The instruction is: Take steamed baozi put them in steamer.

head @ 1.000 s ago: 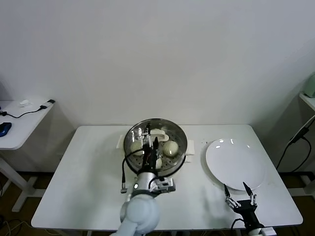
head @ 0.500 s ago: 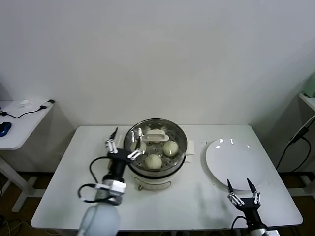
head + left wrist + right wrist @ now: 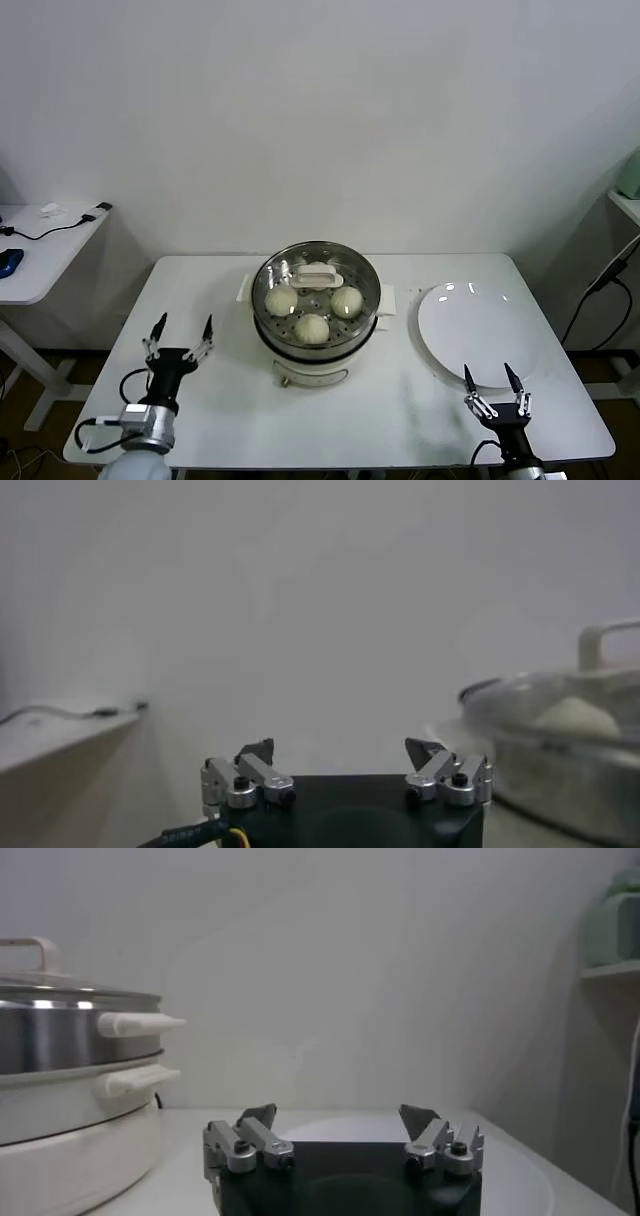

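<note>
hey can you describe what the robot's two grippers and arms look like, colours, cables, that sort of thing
Both the left gripper and the right gripper have a black body carrying two silver metal finger mounts with slim, dark pointed tips. Behind the left gripper sits a silver-grey wrist cuff with black cables looping beside it, on a rounded pale grey arm. Little of the right arm shows.

Cream baozi inside steel steamer
</note>
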